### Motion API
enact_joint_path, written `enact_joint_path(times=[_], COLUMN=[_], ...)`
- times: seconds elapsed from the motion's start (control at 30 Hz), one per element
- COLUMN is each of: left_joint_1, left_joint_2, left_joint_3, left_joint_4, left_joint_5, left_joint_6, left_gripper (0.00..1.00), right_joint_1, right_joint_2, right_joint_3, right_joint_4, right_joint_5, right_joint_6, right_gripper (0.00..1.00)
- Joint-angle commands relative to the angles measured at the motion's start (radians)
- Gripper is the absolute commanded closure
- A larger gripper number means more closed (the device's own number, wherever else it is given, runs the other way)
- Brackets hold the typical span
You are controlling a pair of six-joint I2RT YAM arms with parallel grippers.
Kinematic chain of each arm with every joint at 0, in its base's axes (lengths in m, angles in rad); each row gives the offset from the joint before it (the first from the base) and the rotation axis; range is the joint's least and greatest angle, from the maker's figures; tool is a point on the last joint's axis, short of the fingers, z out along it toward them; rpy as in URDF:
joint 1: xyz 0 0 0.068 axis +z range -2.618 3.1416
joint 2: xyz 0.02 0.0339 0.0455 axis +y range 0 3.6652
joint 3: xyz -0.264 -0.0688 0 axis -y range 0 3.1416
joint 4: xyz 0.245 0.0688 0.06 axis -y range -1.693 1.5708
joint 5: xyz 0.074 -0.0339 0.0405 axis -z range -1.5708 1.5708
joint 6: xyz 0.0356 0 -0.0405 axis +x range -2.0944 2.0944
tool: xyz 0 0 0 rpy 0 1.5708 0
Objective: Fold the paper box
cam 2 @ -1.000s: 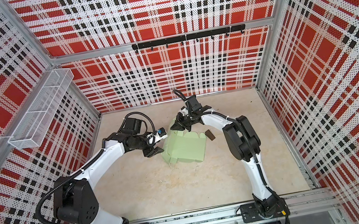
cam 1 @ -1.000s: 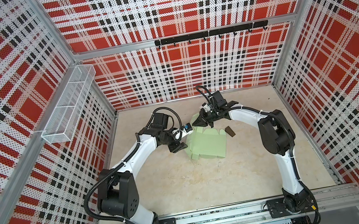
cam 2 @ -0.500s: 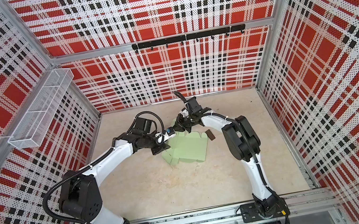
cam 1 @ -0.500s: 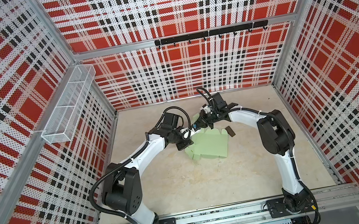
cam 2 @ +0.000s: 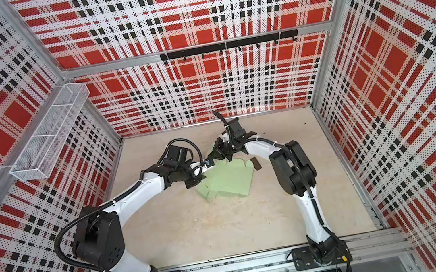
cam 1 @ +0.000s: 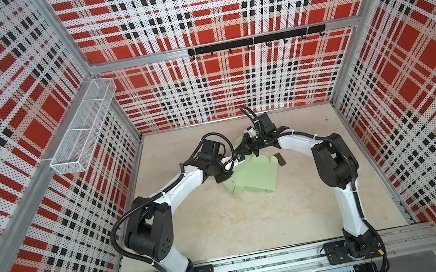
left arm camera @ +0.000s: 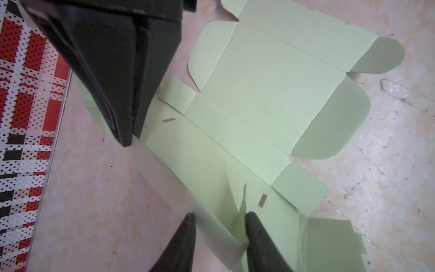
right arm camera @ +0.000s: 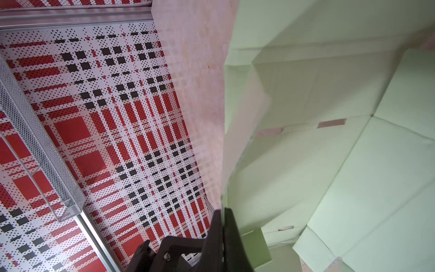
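Note:
The paper box [cam 1: 253, 180] [cam 2: 226, 183] is a pale green die-cut sheet lying mostly flat on the table, its far left corner raised. My right gripper [cam 1: 238, 151] [cam 2: 210, 154] is shut on that raised edge; the wrist view shows its jaws [right arm camera: 222, 213] pressed together on the green card [right arm camera: 353, 164]. My left gripper [cam 1: 223, 175] [cam 2: 195, 180] is at the sheet's left edge. Its jaws [left arm camera: 220, 217] stand apart around an upright flap of the sheet [left arm camera: 259, 94], which touches one finger [left arm camera: 259, 235]. The right gripper's dark fingers [left arm camera: 113, 70] hang close above.
A small dark brown scrap [cam 1: 280, 159] [cam 2: 257, 164] lies just right of the sheet. A white wire basket [cam 1: 82, 130] hangs on the left wall and a black hook rail [cam 1: 254, 41] on the back wall. Plaid walls close in three sides.
My left gripper has moved right to the sheet's left edge and its jaws have narrowed around a flap. The right gripper has kept its hold on the raised edge.

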Motion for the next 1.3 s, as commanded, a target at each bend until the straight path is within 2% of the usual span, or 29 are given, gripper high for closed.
enact_joint_path(times=[0.0, 0.27, 0.43, 0.53, 0.7, 0.83, 1.0, 1.1, 1.2, 1.27], left_joint_1=[-0.007, -0.009, -0.01, -0.013, -0.016, -0.022, -0.023, -0.024, -0.018, -0.006], left_joint_2=[0.002, -0.01, -0.014, -0.016, -0.022, -0.027, -0.037, -0.04, -0.043, -0.034], left_joint_3=[-0.014, -0.009, -0.016, -0.024, -0.028, -0.035, -0.003, 0.057, 0.114, 0.164], left_joint_4=[0.036, 0.043, 0.048, 0.061, 0.083, 0.105, 0.107, 0.074, 0.037, -0.015], left_joint_5=[-0.037, -0.03, -0.023, -0.032, -0.044, -0.053, -0.029, -0.003, 0.009, 0.036], left_joint_6=[0.022, -0.006, -0.012, -0.01, -0.019, -0.031, -0.131, -0.255, -0.396, -0.488], left_gripper=[0.64, 0.67, 0.54, 0.56, 0.66, 0.65, 0.45, 0.36, 0.22, 0.18], right_joint_1=[0.008, 0.002, 0.001, -0.001, 0.0, -0.001, -0.001, -0.002, -0.002, -0.003], right_joint_2=[-0.023, -0.03, -0.035, -0.041, -0.047, -0.06, -0.074, -0.08, -0.085, -0.09], right_joint_3=[-0.005, -0.014, -0.017, -0.021, -0.04, -0.061, -0.08, -0.093, -0.104, -0.115], right_joint_4=[0.036, 0.047, 0.05, 0.05, 0.069, 0.1, 0.114, 0.119, 0.136, 0.15], right_joint_5=[-0.031, -0.025, -0.023, -0.022, -0.016, -0.009, 0.016, 0.032, 0.038, 0.038], right_joint_6=[0.024, 0.031, 0.033, 0.033, 0.046, 0.068, 0.077, 0.08, 0.086, 0.093], right_gripper=[1.0, 1.0, 1.0, 1.0, 1.0, 1.0, 1.0, 1.0, 1.0, 1.0])
